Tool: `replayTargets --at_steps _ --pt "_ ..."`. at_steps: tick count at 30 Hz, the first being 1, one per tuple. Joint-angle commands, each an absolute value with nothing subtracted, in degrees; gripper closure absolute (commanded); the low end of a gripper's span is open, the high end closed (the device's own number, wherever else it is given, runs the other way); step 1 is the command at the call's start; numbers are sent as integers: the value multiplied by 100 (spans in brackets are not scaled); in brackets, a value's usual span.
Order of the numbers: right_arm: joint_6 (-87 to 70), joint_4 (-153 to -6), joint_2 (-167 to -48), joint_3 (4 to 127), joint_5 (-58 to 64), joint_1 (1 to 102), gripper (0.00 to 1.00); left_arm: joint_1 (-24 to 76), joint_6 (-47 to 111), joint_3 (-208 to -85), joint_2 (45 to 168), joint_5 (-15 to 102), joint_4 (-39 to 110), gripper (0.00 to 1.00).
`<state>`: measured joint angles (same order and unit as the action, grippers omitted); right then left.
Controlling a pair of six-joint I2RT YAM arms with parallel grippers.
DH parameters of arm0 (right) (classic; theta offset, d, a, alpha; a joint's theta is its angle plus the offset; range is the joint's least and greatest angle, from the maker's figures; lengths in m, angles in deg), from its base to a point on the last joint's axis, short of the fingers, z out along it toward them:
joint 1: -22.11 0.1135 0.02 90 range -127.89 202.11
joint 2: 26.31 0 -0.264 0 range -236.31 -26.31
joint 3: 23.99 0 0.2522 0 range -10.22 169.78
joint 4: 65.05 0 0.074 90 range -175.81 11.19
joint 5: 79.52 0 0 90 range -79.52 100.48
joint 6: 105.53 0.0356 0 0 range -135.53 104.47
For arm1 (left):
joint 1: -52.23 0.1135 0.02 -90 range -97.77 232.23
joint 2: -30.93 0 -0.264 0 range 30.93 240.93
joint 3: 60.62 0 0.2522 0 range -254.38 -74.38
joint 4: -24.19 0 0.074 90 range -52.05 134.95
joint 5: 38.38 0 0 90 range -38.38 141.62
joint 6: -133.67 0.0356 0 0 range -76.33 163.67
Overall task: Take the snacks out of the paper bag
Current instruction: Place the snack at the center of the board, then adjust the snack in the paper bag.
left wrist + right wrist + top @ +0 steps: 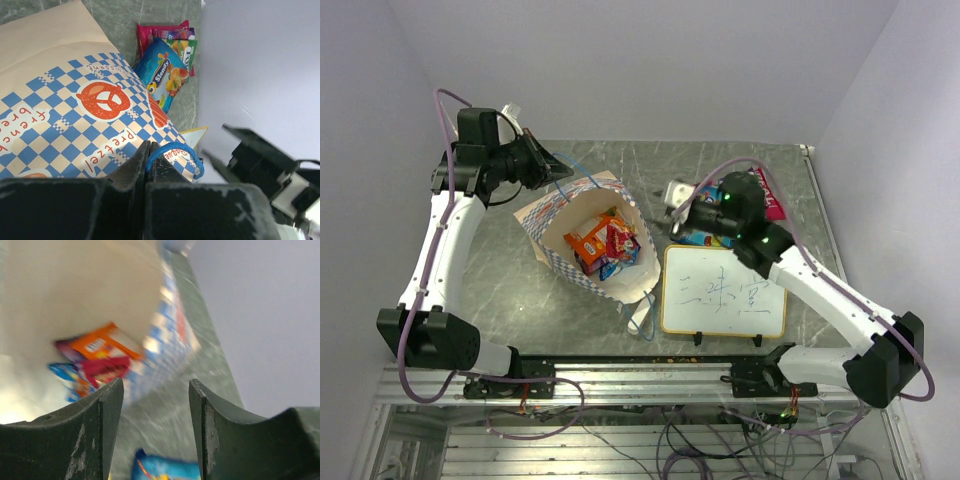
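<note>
The paper bag [552, 215] lies tilted on the table with its mouth facing up. Inside it are snacks: an orange packet [588, 243], a red one [620, 238] and a blue one [617, 265]. My left gripper [556, 166] is shut on the bag's blue cord handle [172, 148] at the far rim. My right gripper [678, 222] hangs open and empty just right of the bag, above a blue packet [167, 471] on the table. In the right wrist view, its jaws [155, 390] face the bag's mouth and the orange packet [102, 344]. More snacks [164, 72] lie on the table beside the bag.
A framed whiteboard [724, 291] with writing lies right of the bag near the front edge. A pink-red packet [770, 196] lies behind the right wrist. A small white block [675, 192] sits by the right gripper. Walls close in on three sides.
</note>
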<state>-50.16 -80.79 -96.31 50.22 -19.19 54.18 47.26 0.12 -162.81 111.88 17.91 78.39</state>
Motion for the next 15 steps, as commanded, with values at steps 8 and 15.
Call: replayTargets --at_steps 8,15 --pt "-6027 -8084 -10697 5405 -1418 7720 46 4731 -7 -15996 10845 1646 7705 93" --pt "-6326 -7385 -11605 5422 -828 7909 46 4727 145 -16011 10741 1501 7981 93"
